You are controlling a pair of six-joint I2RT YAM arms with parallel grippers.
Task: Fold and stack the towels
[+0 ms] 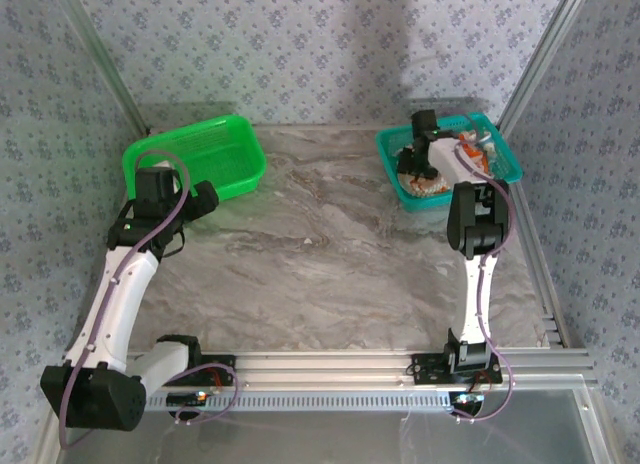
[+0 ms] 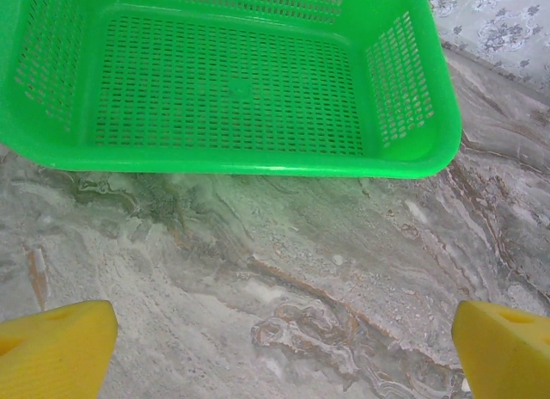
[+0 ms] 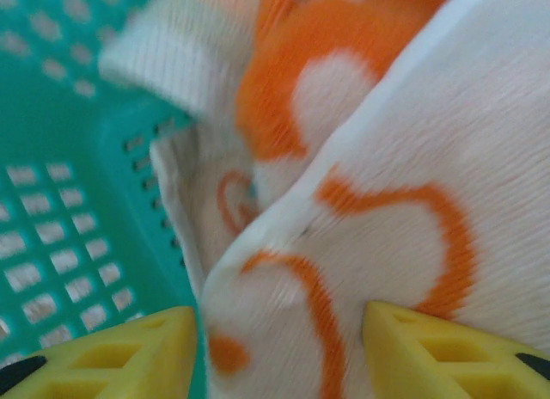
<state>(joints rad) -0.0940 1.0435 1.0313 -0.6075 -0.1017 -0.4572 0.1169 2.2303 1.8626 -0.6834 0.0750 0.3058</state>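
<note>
**Limp cloth in the far-right basket, right fingers about a fold**

From above, the towels lay bunched in the teal basket at the far right of the table, with the right gripper down among them. The left gripper hung just beside the green basket at the far left.

At the left wrist, its yellow fingers stood spread wide, holding nothing, over bare table on the near side of the green basket.

At the right wrist, the fingers flanked a raised fold of one of the towels, pale with orange prints. Whether they pinched it or merely straddled it could not be told (the cloth filled the gap). It looked light, limp and finely ribbed, likely to sag and drag its neighbours. A corner or hem would probably serve better than mid-fold.
</note>
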